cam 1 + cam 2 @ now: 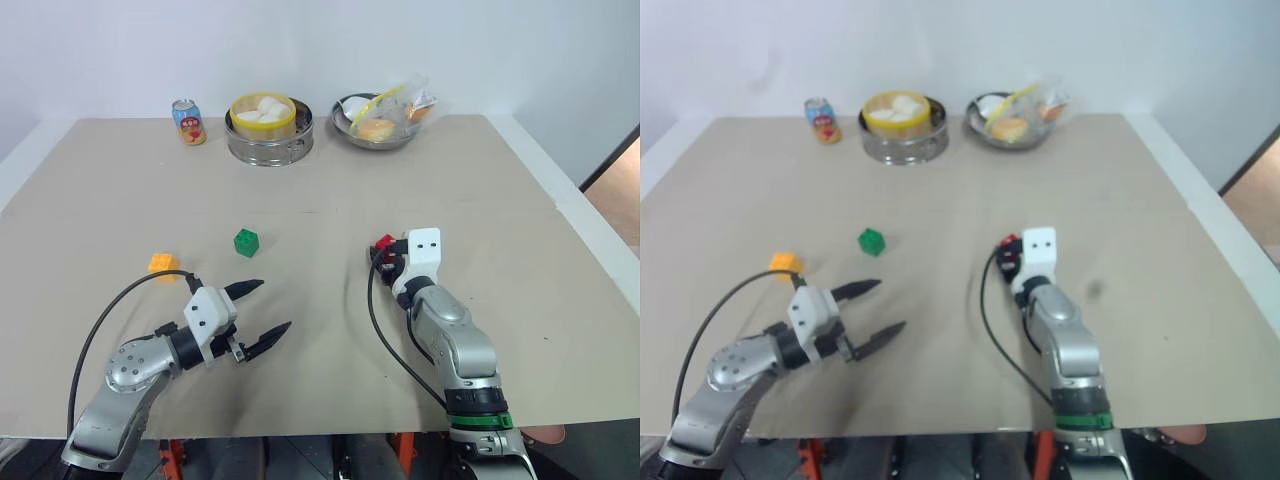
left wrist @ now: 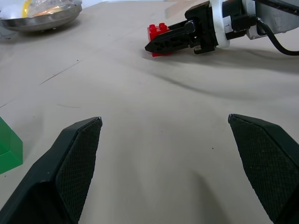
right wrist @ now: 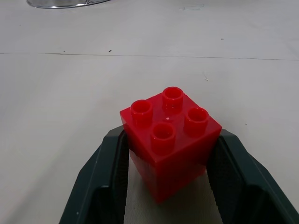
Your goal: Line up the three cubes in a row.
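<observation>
Right wrist view, right pincer (image 3: pixel 169 186) clamping red cube (image 3: pixel 169 140), left pincer (image 1: pixel 268 312) wide, bare table (image 1: pixel 330 230) between them

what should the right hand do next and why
Probably lift the red cube and carry it toward the green cube. The right hand is shut on it, and it sits far from the green and orange cubes, which lie near each other.

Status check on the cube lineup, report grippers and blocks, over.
Right gripper shut on red cube. Left gripper open, empty. Green cube and orange cube apart on the table, nothing between them.
</observation>
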`<state>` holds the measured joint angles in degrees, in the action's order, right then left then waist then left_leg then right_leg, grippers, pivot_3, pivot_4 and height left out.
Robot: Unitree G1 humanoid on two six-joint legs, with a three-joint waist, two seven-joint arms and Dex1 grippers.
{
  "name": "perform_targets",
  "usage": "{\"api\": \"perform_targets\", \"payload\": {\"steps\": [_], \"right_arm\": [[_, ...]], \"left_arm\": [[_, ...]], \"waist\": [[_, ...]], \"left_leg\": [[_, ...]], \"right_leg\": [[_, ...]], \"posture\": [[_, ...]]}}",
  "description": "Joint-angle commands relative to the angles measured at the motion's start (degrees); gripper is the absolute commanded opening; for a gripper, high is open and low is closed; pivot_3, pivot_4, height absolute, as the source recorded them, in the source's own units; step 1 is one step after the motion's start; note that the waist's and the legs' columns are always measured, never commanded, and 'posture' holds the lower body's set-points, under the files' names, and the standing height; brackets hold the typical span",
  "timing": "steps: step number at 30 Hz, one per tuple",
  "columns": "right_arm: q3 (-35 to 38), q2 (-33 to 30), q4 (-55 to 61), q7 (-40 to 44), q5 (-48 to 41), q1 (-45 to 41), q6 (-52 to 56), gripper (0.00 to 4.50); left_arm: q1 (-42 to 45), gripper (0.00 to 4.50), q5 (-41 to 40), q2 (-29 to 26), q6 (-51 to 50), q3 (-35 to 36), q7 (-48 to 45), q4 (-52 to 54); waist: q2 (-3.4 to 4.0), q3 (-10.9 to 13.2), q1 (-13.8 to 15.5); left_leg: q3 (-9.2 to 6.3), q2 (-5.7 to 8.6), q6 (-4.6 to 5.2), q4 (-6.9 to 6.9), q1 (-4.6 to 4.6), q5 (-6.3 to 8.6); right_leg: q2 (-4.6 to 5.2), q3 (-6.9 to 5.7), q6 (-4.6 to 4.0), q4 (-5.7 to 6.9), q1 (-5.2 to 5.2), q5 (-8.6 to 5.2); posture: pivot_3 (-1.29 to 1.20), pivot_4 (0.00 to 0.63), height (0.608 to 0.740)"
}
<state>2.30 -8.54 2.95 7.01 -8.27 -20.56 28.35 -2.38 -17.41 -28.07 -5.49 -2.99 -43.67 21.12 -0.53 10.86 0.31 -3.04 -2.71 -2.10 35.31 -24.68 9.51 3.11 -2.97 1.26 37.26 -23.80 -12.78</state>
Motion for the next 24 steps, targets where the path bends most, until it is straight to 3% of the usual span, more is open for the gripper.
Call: {"api": "perform_targets", "payload": {"steps": [1,5,11,17,24], "right_arm": [[-0.3,-0.6,2.0,0.9,0.3,-0.3,-0.8,1.8],[-2.2,-3.5,6.8,6.9,-1.7,-0.5,1.6,1.8],[-9.1,-12.3,14.8,24.3,-7.6,-1.4,5.5,1.8],[-13.7,-18.8,15.6,36.7,-10.9,-4.4,7.1,1.8],[-16.5,-20.2,10.6,39.6,-8.3,-7.3,6.2,1.8]], "left_arm": [[0.1,4.5,0.1,-0.2,0.6,0.0,0.1,1.4],[-0.9,4.5,-0.9,-1.0,1.3,1.2,-1.2,1.3],[-3.2,4.5,-1.8,-3.4,2.9,3.4,-3.9,0.3],[-4.7,4.5,-2.6,-4.1,3.5,4.0,-5.6,0.5],[-7.1,4.5,-2.5,-4.6,3.7,4.6,-5.4,1.9]], "waist": [[0.0,0.0,0.0],[0.02,0.0,0.0],[0.03,0.0,0.0],[0.02,0.0,0.0],[0.01,0.0,0.0]], "left_leg": [[0.0,0.0,0.0,0.0,0.0,0.0],[0.05,-0.01,0.0,-0.01,-0.02,0.0],[0.28,-0.08,0.06,-0.05,-0.02,0.04],[0.39,-0.1,0.06,-0.02,-0.02,0.04],[0.5,-0.11,0.05,-0.02,-0.05,0.05]], "right_leg": [[0.0,0.0,0.0,0.0,0.0,0.0],[0.0,0.05,0.0,0.0,-0.05,0.0],[-0.05,0.23,0.0,0.0,-0.17,0.0],[-0.03,0.29,0.03,0.0,-0.2,0.03],[-0.06,0.41,0.03,0.0,-0.3,0.06]], "posture": [[0.0,0.15,0.74],[0.0,0.15,0.74],[0.0,0.15,0.74],[0.0,0.15,0.74],[0.0,0.15,0.74]]}}
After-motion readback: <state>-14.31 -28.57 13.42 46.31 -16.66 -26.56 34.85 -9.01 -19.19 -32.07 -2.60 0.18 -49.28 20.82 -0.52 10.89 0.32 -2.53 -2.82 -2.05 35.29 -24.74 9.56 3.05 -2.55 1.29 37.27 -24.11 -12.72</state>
